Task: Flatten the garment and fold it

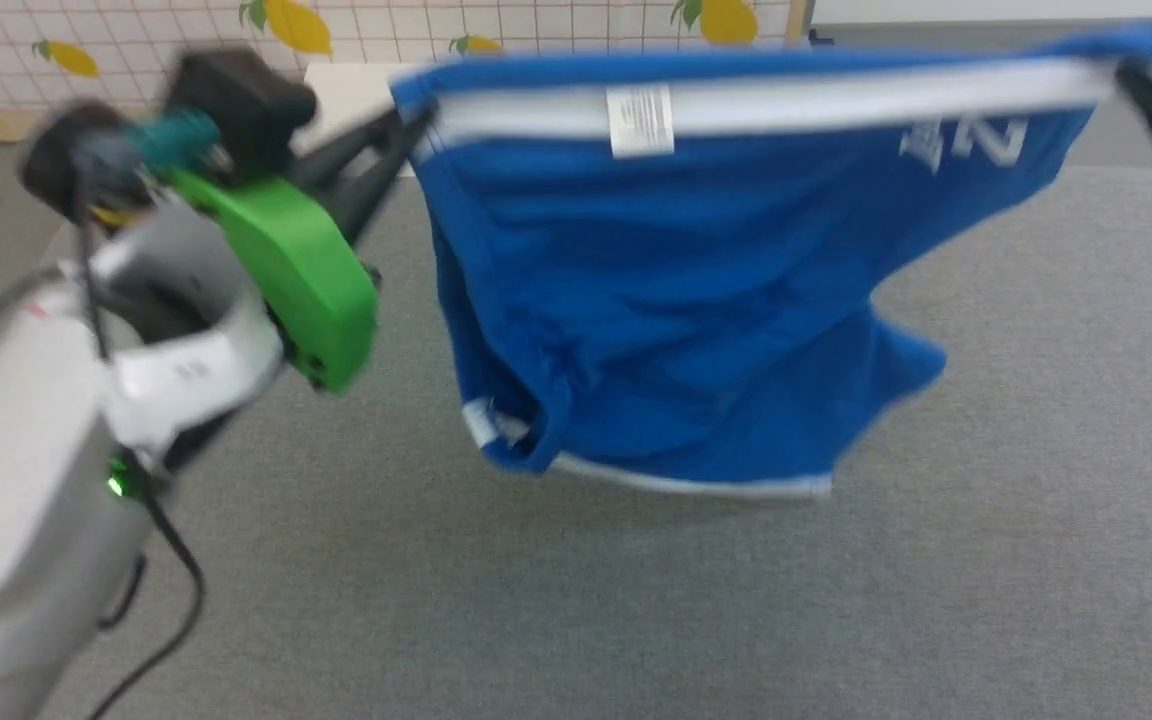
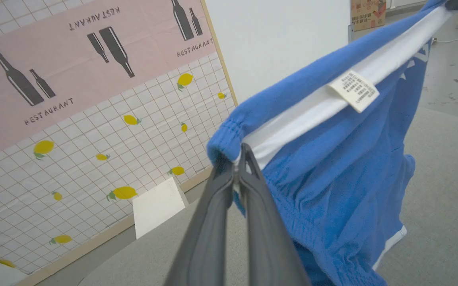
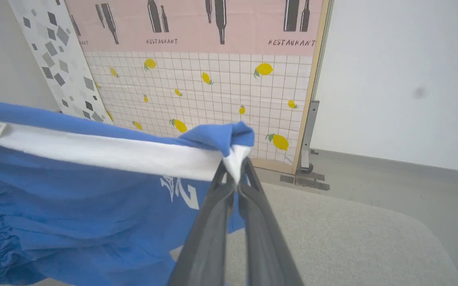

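Left gripper and right gripper, each clamped on one end of the white waistband, hold the blue shorts stretched in mid-air above the grey carpet, with flattening apparently under way and folding not yet begun.

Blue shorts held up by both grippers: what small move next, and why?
Probably lower both arms so the bright blue soft-fabric shorts settle flat on the grey carpeted surface: the left gripper and right gripper pinch the ends of the white waistband, legs hanging loose.
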